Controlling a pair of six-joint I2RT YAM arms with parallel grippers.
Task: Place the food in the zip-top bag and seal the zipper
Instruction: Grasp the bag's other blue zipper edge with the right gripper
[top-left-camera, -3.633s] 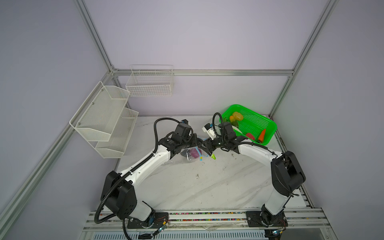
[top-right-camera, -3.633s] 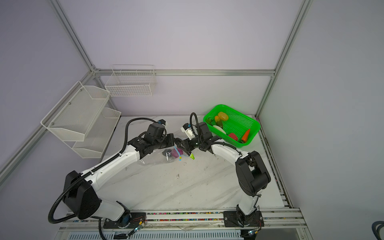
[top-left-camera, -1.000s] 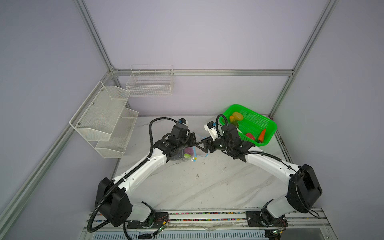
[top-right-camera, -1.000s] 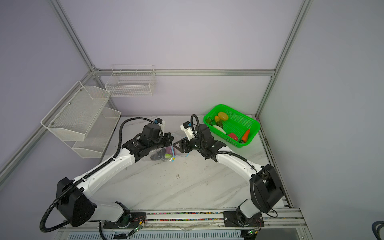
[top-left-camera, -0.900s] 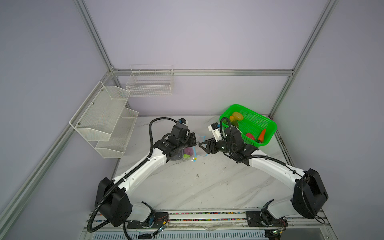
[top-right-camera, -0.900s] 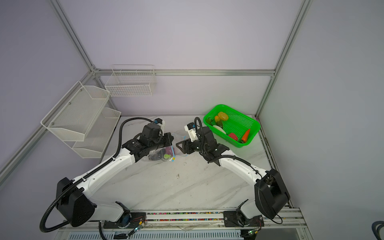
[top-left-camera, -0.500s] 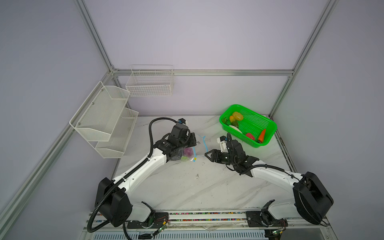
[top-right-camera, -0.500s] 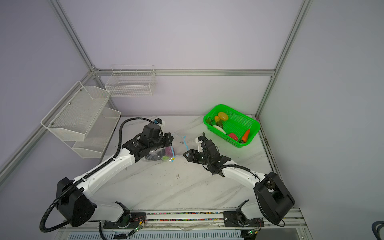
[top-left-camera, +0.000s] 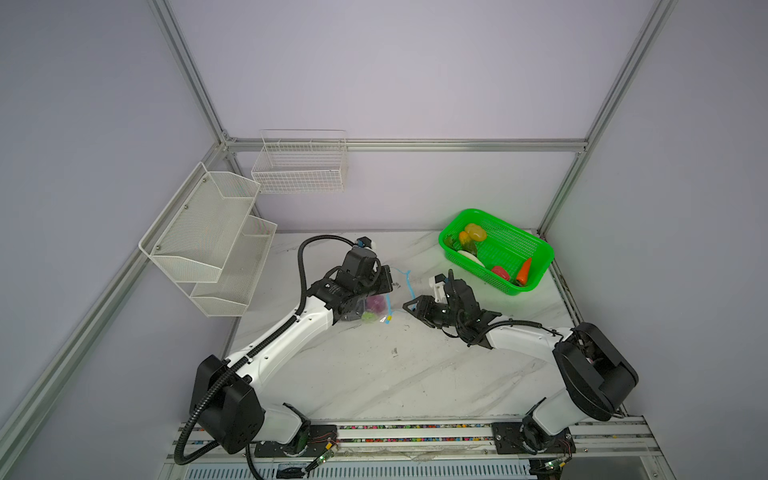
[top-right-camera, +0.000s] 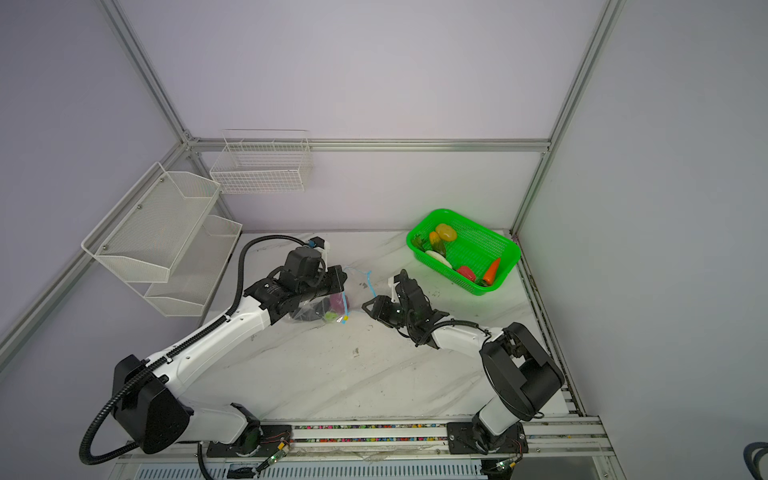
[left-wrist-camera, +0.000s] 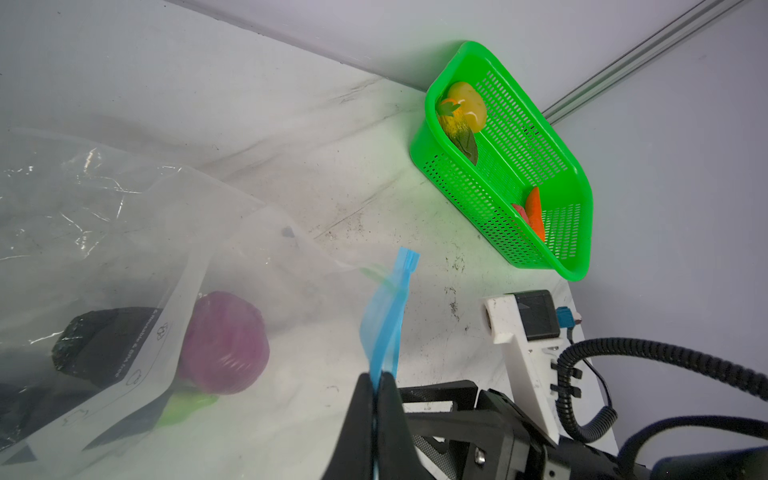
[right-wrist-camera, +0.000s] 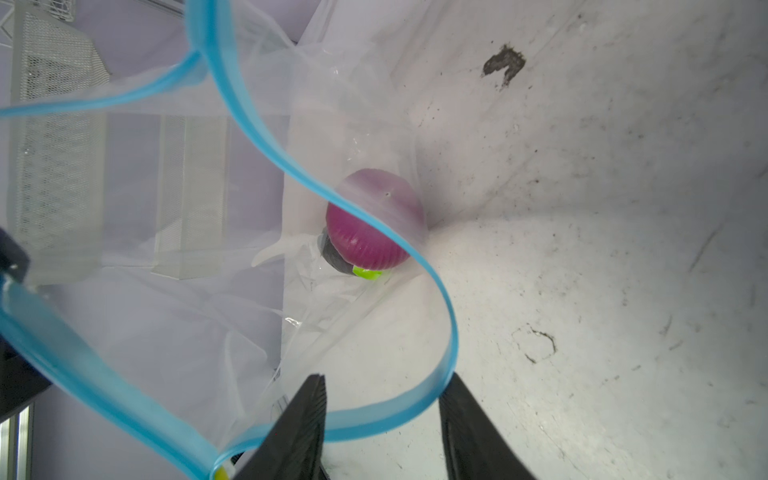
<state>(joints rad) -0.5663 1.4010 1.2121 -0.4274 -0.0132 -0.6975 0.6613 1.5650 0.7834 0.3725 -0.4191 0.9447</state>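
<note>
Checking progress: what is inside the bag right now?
Through the bag show a purple piece, a dark piece and a green bit. The label covers part of the dark piece; anything behind it is hidden.

A clear crinkly plastic bag (top-left-camera: 380, 316) with purple and green toy pieces (top-left-camera: 375, 303) lies at the left gripper (top-left-camera: 386, 284); the right gripper (top-left-camera: 409, 306) is just beside it. A green perforated basket (top-left-camera: 536, 259) stands far right.

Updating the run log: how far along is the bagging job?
Done: a purple piece, a dark piece and a green piece are in the zip-top bag. In hand: the left end effector is shut on the zipper; the right end effector is open around the opposite lip. Left: yellow fruit, carrot, red piece and white piece in the green basket; zipper unsealed.
</note>
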